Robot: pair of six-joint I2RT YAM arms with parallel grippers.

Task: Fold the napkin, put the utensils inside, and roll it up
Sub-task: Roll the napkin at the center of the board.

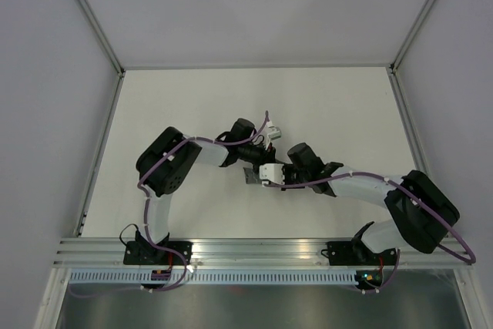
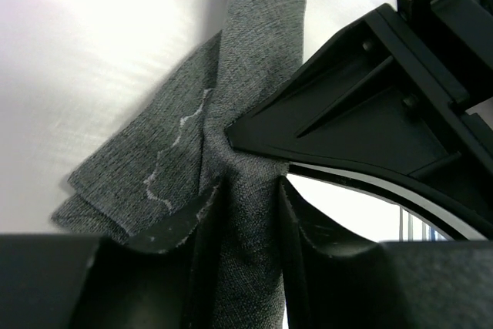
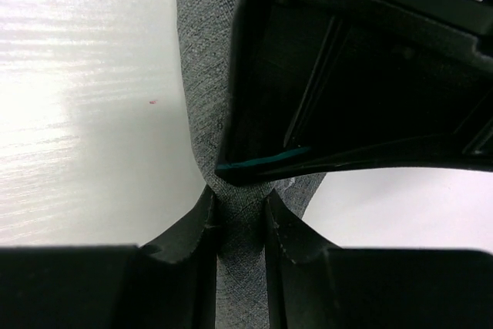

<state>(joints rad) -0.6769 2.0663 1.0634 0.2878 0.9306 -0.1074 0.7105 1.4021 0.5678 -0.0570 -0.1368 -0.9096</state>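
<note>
The dark grey, felt-like cloth napkin (image 2: 250, 75) lies bunched into a narrow strip near the middle of the white counter (image 1: 192, 98). The left end effector (image 2: 245, 198) is opening to let go of the cloth, and the right end effector (image 3: 237, 217) pinches a fold, jaws nearly closed. It looks soft, light and limp; hold it at the hem corners.

From overhead I get soft, even light: the white table (image 1: 192, 105) reads bright, shadows faint. On my left wrist feed the surface blows out to glare at upper left, yet the napkin (image 2: 246, 75) weave and pale stitching are sharp, while the left gripper (image 2: 246, 213) is near-black. The right wrist feed shows streaky glare at left, and the right gripper (image 3: 237, 221) looks soft and dark.
</note>
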